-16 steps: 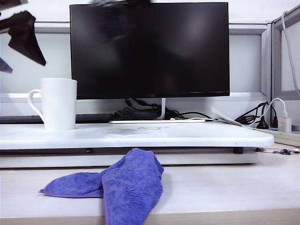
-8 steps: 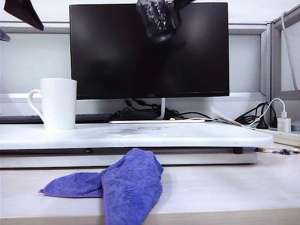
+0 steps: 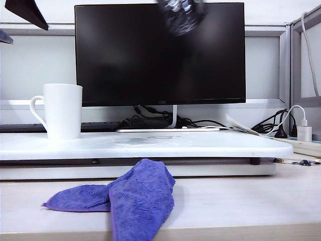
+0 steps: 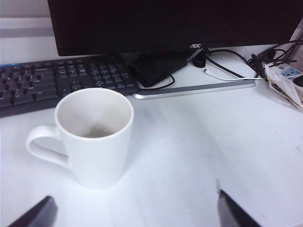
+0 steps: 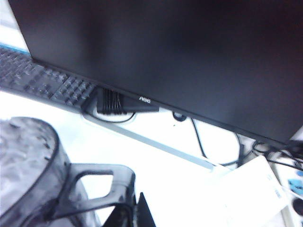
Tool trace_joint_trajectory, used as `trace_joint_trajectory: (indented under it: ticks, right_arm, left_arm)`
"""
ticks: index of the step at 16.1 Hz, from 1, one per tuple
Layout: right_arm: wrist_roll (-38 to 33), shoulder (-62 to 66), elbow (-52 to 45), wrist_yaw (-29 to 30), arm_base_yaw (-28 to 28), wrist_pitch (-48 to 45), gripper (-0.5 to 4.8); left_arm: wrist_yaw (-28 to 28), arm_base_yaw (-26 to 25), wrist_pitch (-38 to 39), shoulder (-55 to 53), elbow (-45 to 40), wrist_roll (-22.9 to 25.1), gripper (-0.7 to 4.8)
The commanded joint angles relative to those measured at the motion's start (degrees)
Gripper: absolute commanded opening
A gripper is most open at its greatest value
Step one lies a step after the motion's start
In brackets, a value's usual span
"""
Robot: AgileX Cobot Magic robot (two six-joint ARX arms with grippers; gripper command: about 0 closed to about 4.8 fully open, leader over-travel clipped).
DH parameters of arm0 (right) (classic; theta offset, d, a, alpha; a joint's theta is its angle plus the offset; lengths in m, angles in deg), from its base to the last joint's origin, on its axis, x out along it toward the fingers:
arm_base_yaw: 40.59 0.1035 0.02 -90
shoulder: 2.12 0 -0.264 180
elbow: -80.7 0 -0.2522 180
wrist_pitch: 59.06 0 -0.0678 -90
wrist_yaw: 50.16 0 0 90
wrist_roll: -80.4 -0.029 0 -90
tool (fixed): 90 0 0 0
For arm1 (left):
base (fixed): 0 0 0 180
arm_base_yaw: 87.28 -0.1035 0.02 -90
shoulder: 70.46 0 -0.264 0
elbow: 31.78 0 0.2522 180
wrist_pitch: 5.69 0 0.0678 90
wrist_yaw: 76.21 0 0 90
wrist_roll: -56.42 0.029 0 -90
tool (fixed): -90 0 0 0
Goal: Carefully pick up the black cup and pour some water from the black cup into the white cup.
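- From my remote seat I count two cups: one white cup [image 3: 62, 111] and one black cup [image 3: 181, 15].
- The white cup stands upright on the left part of the white board [image 3: 210, 145], its long axis vertical and its open mouth facing up. In the exterior view its loop handle points to the left.
- In the left wrist view the white cup [image 4: 94, 137] shows a pale inside with a faint ring low down near its bottom; I cannot tell if that is water.
- The black cup is in the air, high in front of the monitor [image 3: 160, 60], blurred and cut by the top edge of the exterior view, so I cannot tell its tilt there. It is well apart from the white cup, up and to the right of it.
- In the right wrist view the black cup [image 5: 28, 165] shows its rim and its handle [image 5: 92, 184], with the right gripper [image 5: 137, 213] closed at the handle, holding the cup.
- The left gripper [image 4: 132, 213] hovers high above the board, up and to the left of the white cup in the exterior view, its two dark fingers [image 4: 33, 215] spread wide with nothing between them.
- One purple cloth [image 3: 125, 198] lies crumpled on the table [image 3: 241, 201] in front of the board.
- One keyboard [image 4: 57, 82] sits behind the white cup, under the monitor.
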Motion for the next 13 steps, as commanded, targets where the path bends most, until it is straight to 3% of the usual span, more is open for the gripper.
trace_joint_trajectory:
  ticks: [1, 4, 9, 13]
  right_arm:
    - [-4.0, -11.1, -25.0, -2.4, 0.0, -26.1, -0.06]
    - [-10.0, -10.1, -43.9, -2.4, 0.0, -51.6, -0.06]
    - [-14.8, 6.6, -45.3, 0.3, -0.2, -64.7, -0.06]
    - [-15.3, 12.4, -45.3, 0.4, -1.4, -72.4, -0.06]
  left_arm:
    - [-0.5, 0.0, -0.2, 0.2, 0.3, 0.2, 4.63]
    - [-0.4, 0.0, 0.2, 0.2, 0.3, 0.2, 4.62]
    - [-0.4, 0.0, 1.3, 0.2, 0.3, 0.2, 4.62]
    - [-0.4, 0.0, 3.3, 0.2, 0.3, 1.7, 4.62]
